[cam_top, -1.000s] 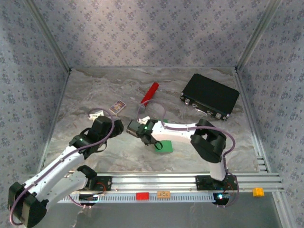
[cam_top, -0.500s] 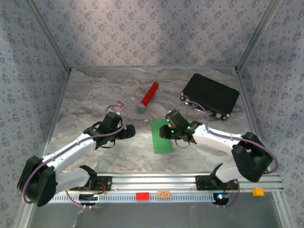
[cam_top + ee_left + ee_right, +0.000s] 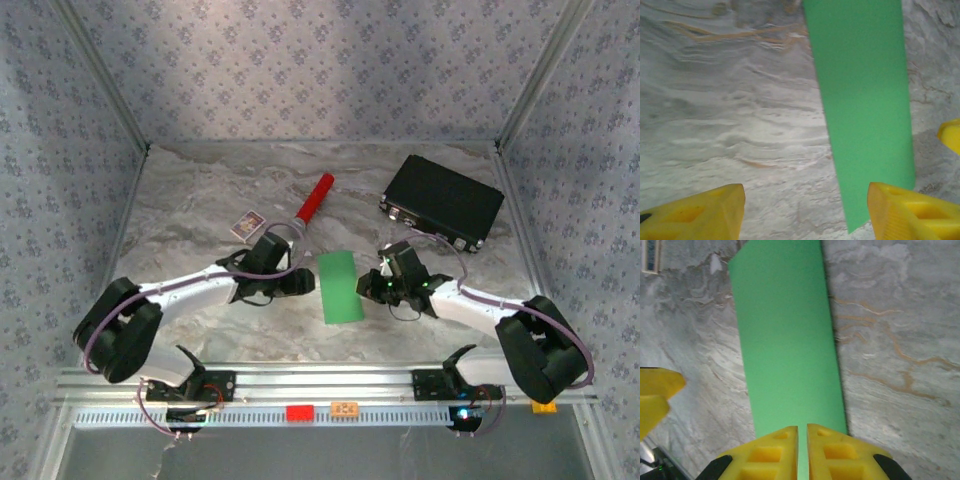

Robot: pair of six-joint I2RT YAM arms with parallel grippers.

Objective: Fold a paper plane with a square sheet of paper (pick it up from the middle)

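Right at the right gripper (image 3: 802, 429), the two yellow fingers are pressed almost together, just a sliver between them, sitting on the right long edge of the green sheet of paper (image 3: 785, 340); I cannot tell whether they have actually nipped it

Across from it, the left gripper (image 3: 806, 190) has its jaws spread wide and low over the table, the right finger touching or nearly touching the sheet's left edge, the other finger well out over bare marble

From above, the sheet (image 3: 339, 286) lies flat in the middle of the table (image 3: 200, 200), showing as a long narrow rectangle running near to far, with the left gripper (image 3: 305, 283) just beside it on the left and the right gripper (image 3: 378, 287) just beside it on the right, both arms stretched low and inward

Further out, the red cylinder (image 3: 313, 200) lies tilted just beyond the left wrist, its grey end close to that arm's looping cable, and the small printed card (image 3: 247, 225) sits a little to its left, close to the left arm's far side

Well off to the far right rests the black case (image 3: 442, 200), apart from the right arm

Along the near edge, the metal rail (image 3: 330, 380) carries a red block (image 3: 299, 412) and a yellow one (image 3: 543, 405)
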